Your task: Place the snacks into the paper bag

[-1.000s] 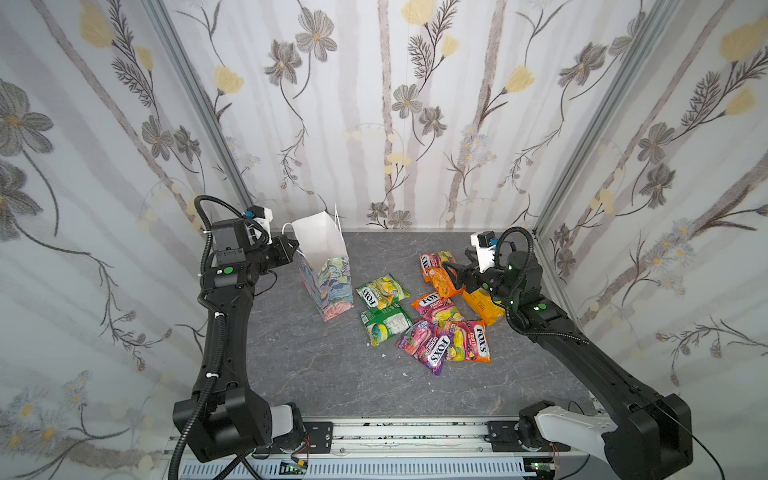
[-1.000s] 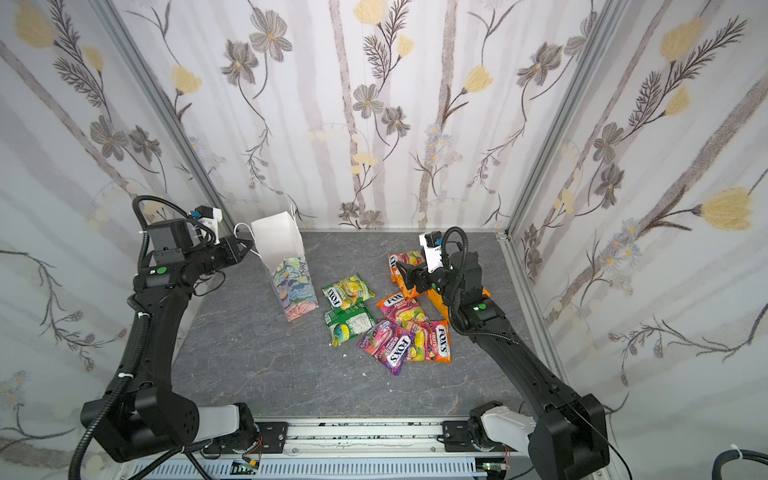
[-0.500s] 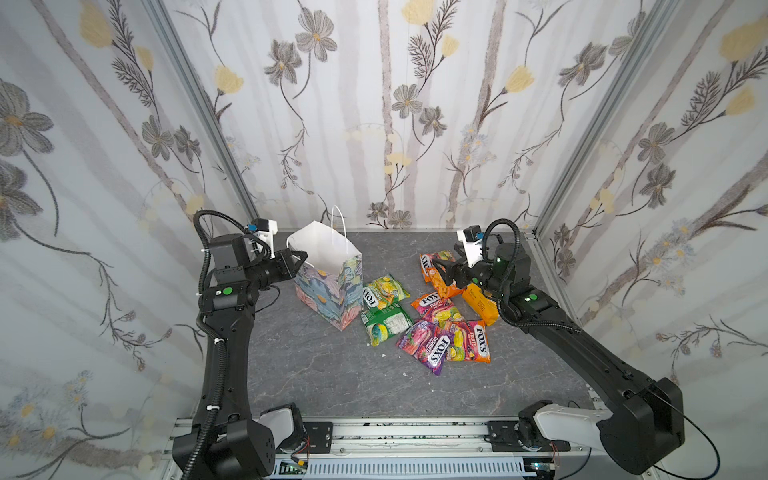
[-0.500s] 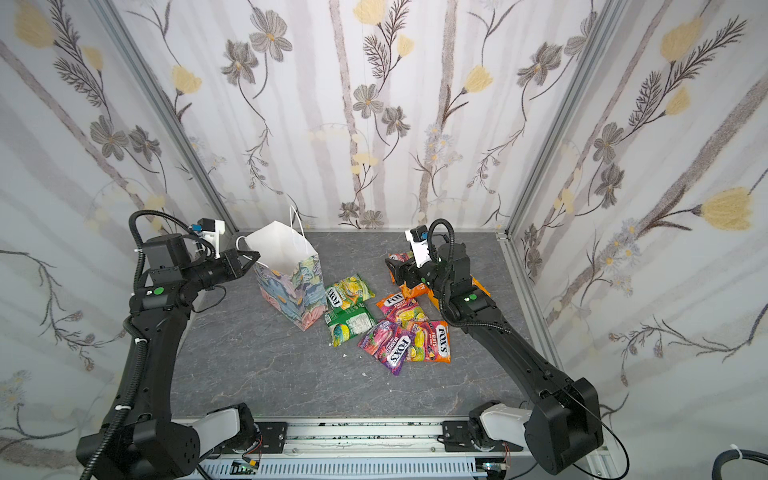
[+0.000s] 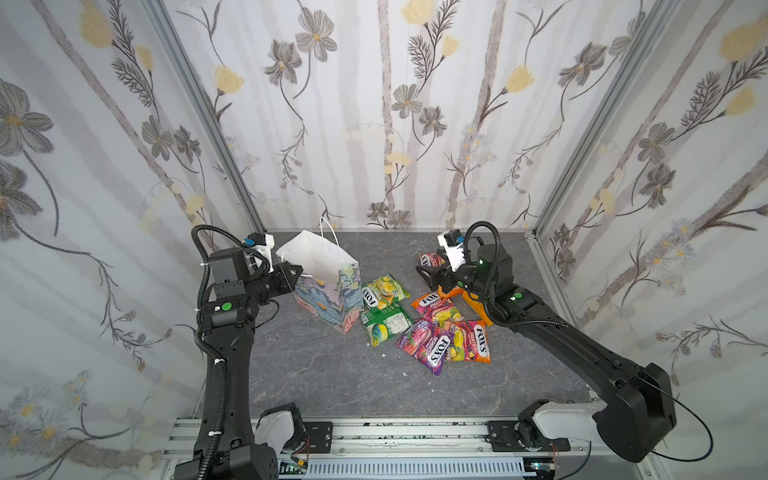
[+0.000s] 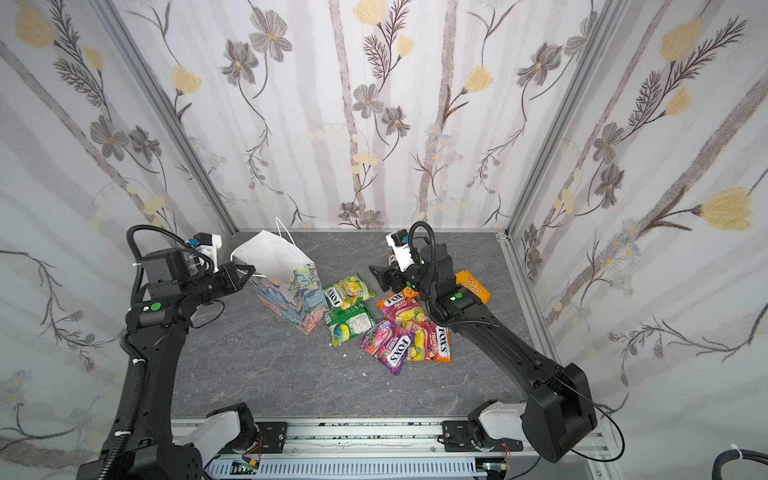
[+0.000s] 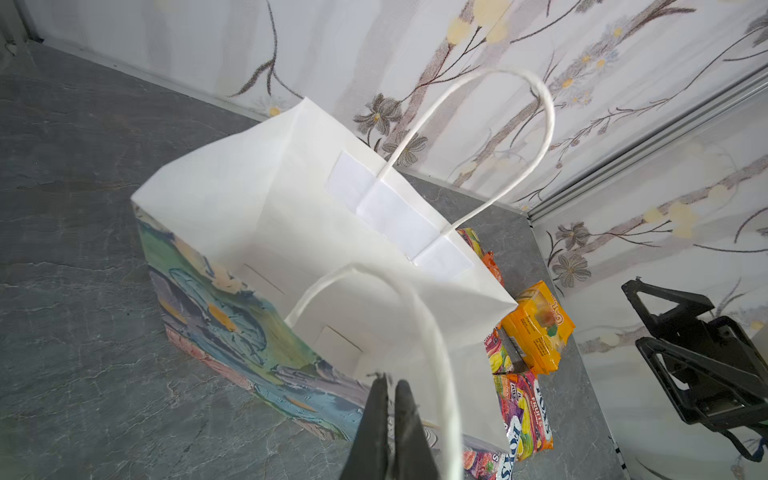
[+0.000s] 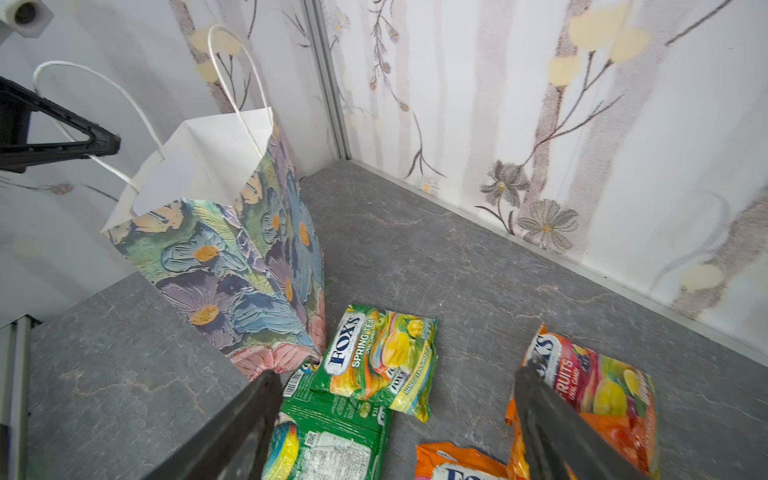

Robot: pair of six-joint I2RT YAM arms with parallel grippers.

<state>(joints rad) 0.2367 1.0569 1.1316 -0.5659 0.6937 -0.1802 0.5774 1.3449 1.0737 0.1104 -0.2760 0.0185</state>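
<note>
Found left gripper (image 5: 300,270) shut at cord handle of upright paper bag (image 5: 332,296), far-left on table (image 5: 332,374); right gripper (image 5: 420,277) jaws wide apart, empty, above snacks (image 5: 426,343) just right of bag.

I read "FOX'S SPRING TEA OVAL CANDY" on a green pouch (image 8: 376,361), "FOX'S FRUITS OVAL CANDY" on an orange pouch (image 8: 590,386), and "FOX'S BERRIES" on a purple pouch (image 5: 426,347).

Grey stone-look table with a bag and sweets.
The table (image 5: 316,374) carries an upright paper bag (image 5: 332,299) at back left. Just beside it lie a green pouch (image 5: 380,291), overlapping a second green pouch (image 5: 386,326), a purple pouch (image 5: 428,347), orange pouches (image 5: 473,343) and a yellow-orange pack (image 6: 476,286).
</note>
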